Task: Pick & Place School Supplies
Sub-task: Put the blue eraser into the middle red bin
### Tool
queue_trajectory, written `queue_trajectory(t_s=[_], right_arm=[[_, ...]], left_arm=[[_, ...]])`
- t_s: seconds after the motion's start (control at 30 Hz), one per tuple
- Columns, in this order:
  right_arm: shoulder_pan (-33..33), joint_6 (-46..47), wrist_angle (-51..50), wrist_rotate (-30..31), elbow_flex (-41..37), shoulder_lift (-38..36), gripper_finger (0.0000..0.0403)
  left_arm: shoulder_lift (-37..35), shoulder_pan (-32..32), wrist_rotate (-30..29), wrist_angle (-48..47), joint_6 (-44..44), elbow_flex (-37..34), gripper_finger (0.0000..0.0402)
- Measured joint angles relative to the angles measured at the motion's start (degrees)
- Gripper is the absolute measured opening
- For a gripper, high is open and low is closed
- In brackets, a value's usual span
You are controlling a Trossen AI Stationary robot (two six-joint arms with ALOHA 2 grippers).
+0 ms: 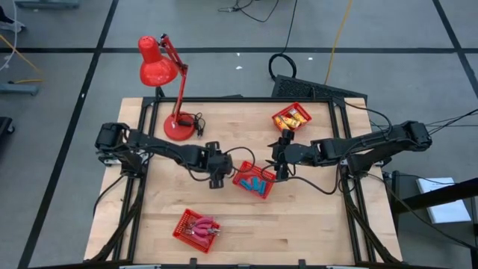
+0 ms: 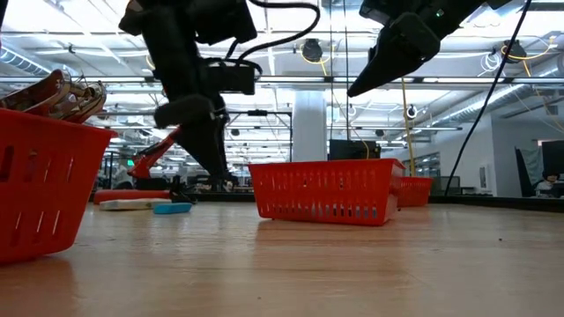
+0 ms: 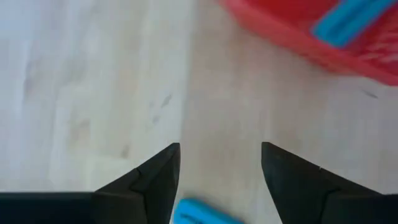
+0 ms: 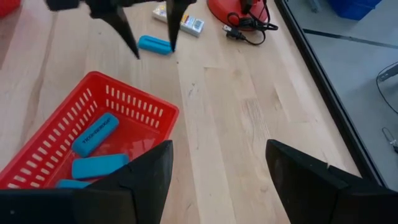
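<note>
2 pincers, both over the middle of the bench (image 1: 299,217).

Left pincer (image 3: 219,163): fingers spread apart, nothing gripped; it hangs above a loose blue block (image 4: 155,44) that lies flat on the bare wood, seen between the finger bases in the left wrist view; the tips do not touch the block.

Right pincer (image 4: 214,165): fingers spread wide, empty, raised over the far side of the middle basket (image 1: 254,179).

Middle basket: red mesh, at least 3 blue blocks (image 4: 94,133) lying inside.

Far basket (image 1: 292,116): red mesh, holds yellow-orange packets (image 1: 291,116).

Near basket (image 1: 196,226): red mesh, holds pink-handled tools (image 1: 203,227).

1 white packet (image 4: 185,20) on the wood just beyond the loose block, near the red lamp (image 1: 159,67).
</note>
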Motion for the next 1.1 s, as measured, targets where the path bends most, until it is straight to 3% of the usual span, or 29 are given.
queue_trajectory(t_s=[0.27, 0.53, 1.1], right_arm=[[0.0, 0.0, -0.2, -0.2, 0.0, 0.0, 0.0247], [1.2, -0.4, -0.8, -0.2, 0.0, 0.0, 0.0247], [1.7, -0.6, -1.0, -0.2, 0.0, 0.0, 0.0247]], left_arm=[[0.0, 0.6, -3.6, -5.4, -13.3, -0.1, 0.0253], [0.0, 0.6, -0.1, -1.3, -24.5, -6.1, 0.0255], [-0.1, 0.3, -0.7, -0.4, -33.7, -9.6, 0.0255]])
